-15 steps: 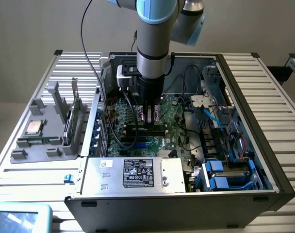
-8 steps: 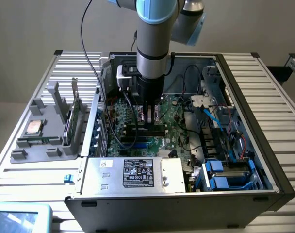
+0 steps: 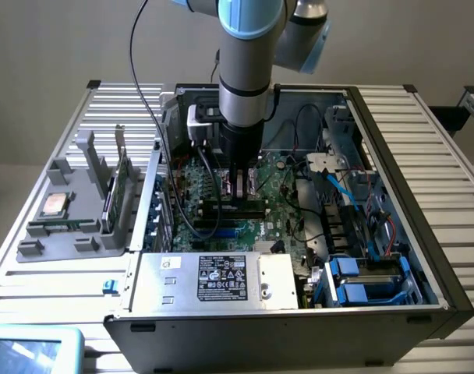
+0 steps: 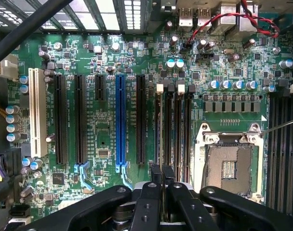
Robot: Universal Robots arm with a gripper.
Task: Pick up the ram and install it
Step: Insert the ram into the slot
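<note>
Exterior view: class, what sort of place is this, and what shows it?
Probably a robotics lab bench for computer assembly: an open computer case on a slatted metal table, with a robot arm reaching down onto its motherboard.

my claw (image 4: 162,177) matt black metal; motherboard (image 4: 108,139) glossy green laminate; case wall (image 3: 299,331) dull grey sheet metal; table (image 3: 428,140) ribbed bare aluminium.

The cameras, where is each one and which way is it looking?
Exterior view: off the arm, high up, looking down at a slant into the open computer case; the arm and its hand show.
Wrist view: on the wrist, looking along the hand onto the motherboard; the hand's black fingers show.
Shared: the hand and the green motherboard with its black slots.
</note>
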